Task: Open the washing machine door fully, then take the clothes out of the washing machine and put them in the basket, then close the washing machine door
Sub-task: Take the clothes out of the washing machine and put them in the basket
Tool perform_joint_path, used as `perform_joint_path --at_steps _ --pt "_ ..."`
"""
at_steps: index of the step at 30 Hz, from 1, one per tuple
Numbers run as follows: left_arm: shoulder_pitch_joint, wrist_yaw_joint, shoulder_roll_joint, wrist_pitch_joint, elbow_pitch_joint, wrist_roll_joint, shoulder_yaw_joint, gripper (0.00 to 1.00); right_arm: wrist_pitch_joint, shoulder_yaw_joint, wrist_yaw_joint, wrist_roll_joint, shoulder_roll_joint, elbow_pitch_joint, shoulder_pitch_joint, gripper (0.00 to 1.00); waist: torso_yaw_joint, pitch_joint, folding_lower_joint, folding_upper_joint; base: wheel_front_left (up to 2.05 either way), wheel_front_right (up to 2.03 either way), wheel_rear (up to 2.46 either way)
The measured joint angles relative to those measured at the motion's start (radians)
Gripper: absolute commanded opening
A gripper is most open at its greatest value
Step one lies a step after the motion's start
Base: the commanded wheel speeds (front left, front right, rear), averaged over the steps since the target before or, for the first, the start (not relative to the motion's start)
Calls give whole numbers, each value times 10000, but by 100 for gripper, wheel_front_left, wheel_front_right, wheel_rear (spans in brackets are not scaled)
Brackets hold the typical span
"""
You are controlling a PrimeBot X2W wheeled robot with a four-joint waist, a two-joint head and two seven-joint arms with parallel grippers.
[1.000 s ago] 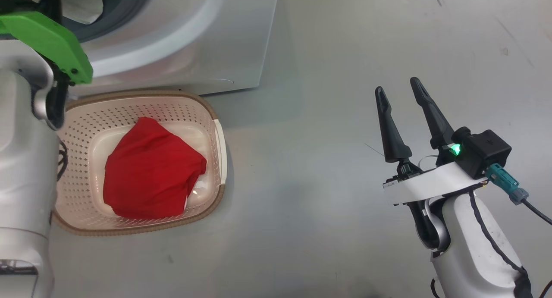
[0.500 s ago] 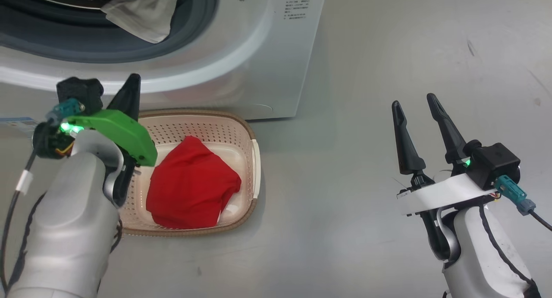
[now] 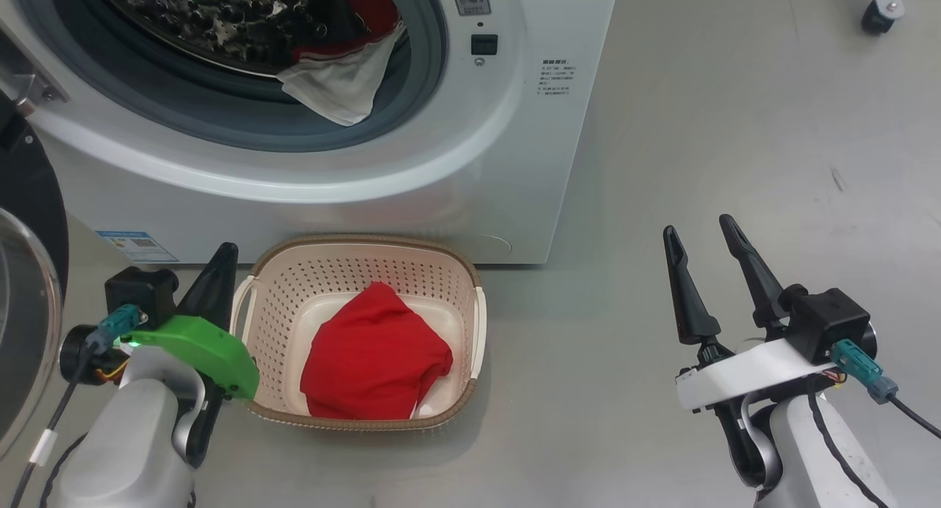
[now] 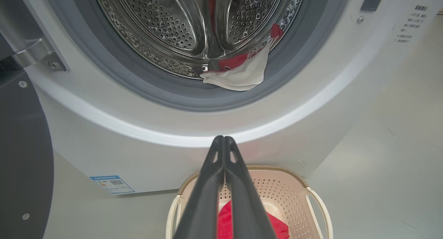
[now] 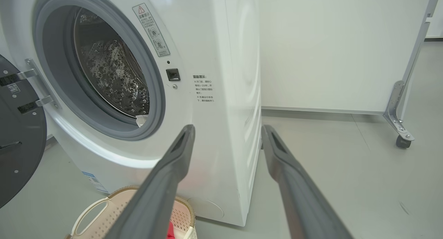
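washer (image 3: 514, 162): is standing on the grey floor (image 3: 735, 126) with its round mouth open, a grey gasket (image 3: 242, 129) ringing the steel drum (image 3: 220, 15).
door (image 3: 29, 199): is hanging swung out to the washer's left, well clear of the mouth, its black rim and glass bowl (image 3: 22, 331) showing at the left edge of the head view.
basket (image 3: 367, 240): is sitting on the floor just in front of the washer's base, below the mouth, between the two grippers and nearer the left one.
red garment (image 3: 375, 361): is lying bunched in the bottom of the basket.
white piece (image 3: 342, 89): is drooping out of the drum over the gasket, with red fabric (image 3: 375, 12) lying behind it inside the drum.
left gripper (image 3: 223, 254): is hanging just beside the basket's left handle, fingers pressed together with nothing between them; in its wrist view they are pointing at the washer's front below the mouth.
right gripper (image 3: 698, 226): is hanging over bare floor well to the right of the basket, fingers spread wide and gripping nothing; in its wrist view they are pointing toward the washer's right front corner.
sticker (image 3: 136, 245): is showing blue, low on the washer's front, left of the basket.
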Motion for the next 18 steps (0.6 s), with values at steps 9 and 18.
perform_joint_path --at_steps 9,18 --pt "952 0 113 -121 -1087 52 345 100 0 13 8 2 19 -15 312 100 193 -494 0 0 0 0 0" --pt "1513 130 15 -119 -2638 374 815 100 0 -2 10 2 38 -86 444 100 228 -563 0 0 0 0 0"
